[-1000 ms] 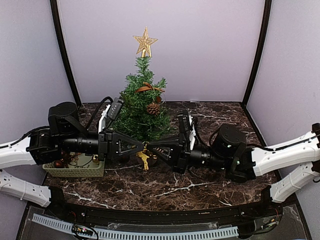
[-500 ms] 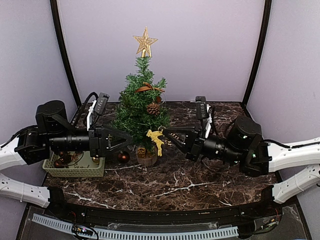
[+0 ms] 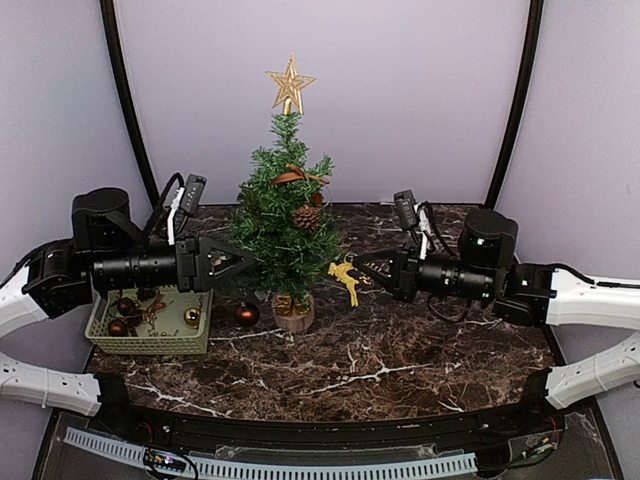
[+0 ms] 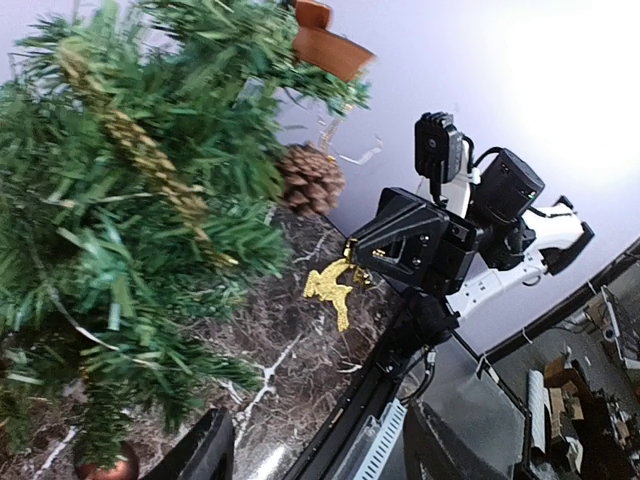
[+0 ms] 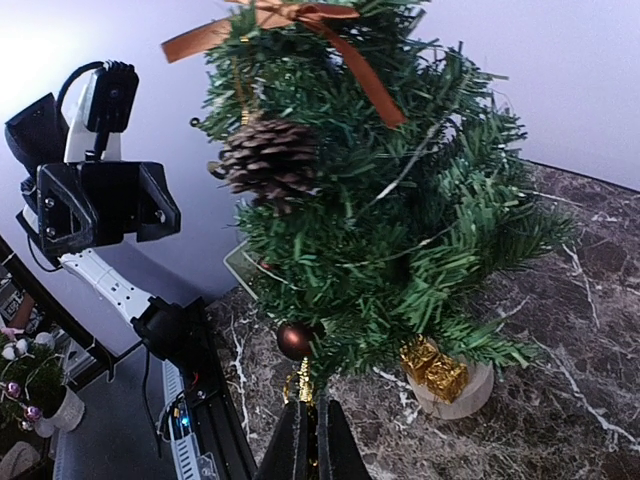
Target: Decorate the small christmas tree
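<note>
Tabletop (image 3: 400, 350): dark marble with white veins, filling the lower half of the top view.
Small christmas tree (image 3: 280, 235): stands upright at the centre of the top view, near the middle of the tabletop, on its round wooden stump base (image 3: 294, 317). It lies between the two tools and neither touches it.
Left tool (image 3: 243, 262): left of centre, level with the tree's lower branches and just short of them. Its fingers (image 4: 205, 450) are spread well apart in the left wrist view, with nothing between them.
Right tool (image 3: 366, 273): right of centre, pointing toward the tree. It is closed tight on the top of the gold ornament.
Basket (image 3: 150, 343): pale green, at the lower left of the tabletop under the left arm, holding brown and gold baubles.
Star (image 3: 289, 85): gold, on the treetop at upper centre.
Bow (image 3: 297, 175): brown ribbon tied high in the branches.
Gold ornament (image 3: 347, 279): a flat figure hanging from the right tool's tip, just right of the tree's lower branches and clear of the tabletop.
Pine cone (image 3: 306, 217): hangs below the bow on the tree's right side.
Brown ball (image 3: 246, 314): on the tabletop between the basket and the stump base.
Gold gift boxes (image 5: 433, 368): small, at the foot of the tree, seen in the right wrist view.
</note>
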Controlling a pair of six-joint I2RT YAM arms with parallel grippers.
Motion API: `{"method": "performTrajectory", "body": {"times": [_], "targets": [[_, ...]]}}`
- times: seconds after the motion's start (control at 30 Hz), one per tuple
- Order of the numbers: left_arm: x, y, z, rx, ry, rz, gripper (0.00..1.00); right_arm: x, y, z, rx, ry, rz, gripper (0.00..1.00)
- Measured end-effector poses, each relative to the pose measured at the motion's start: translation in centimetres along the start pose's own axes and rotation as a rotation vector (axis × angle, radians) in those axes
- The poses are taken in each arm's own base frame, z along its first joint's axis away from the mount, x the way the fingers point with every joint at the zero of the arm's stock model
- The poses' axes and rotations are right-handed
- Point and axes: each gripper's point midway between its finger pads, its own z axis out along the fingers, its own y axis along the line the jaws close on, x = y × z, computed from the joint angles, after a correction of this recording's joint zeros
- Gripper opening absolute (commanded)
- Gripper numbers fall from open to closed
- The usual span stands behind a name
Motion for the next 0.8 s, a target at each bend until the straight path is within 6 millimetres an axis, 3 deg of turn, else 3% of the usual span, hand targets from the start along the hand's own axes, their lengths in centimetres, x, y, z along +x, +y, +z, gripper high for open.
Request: {"method": "performTrajectory", "body": {"times": [0.17, 0.37, 0.63, 0.8], "targets": [[-1.6, 2.0, -1.2, -0.095, -0.013, -0.020, 0.60, -1.0, -2.5, 0.0, 0.042, 0.066, -0.016, 0.00], [-3.1, 2.8, -2.0, -0.153, -0.016, -0.005, 0.60, -3.5, -3.8, -0.5, 0.065, 0.087, -0.082, 0.00], [-3.3, 5.5, -2.2, -0.223, -0.001, -0.029, 0.61, -0.1, -5.1, 1.2, -0.028, 0.224, -0.044, 0.00], [-3.2, 6.0, -2.4, -0.221, 0.000, -0.037, 0.61, -0.1, -4.7, 1.3, -0.117, 0.211, -0.027, 0.00]]}}
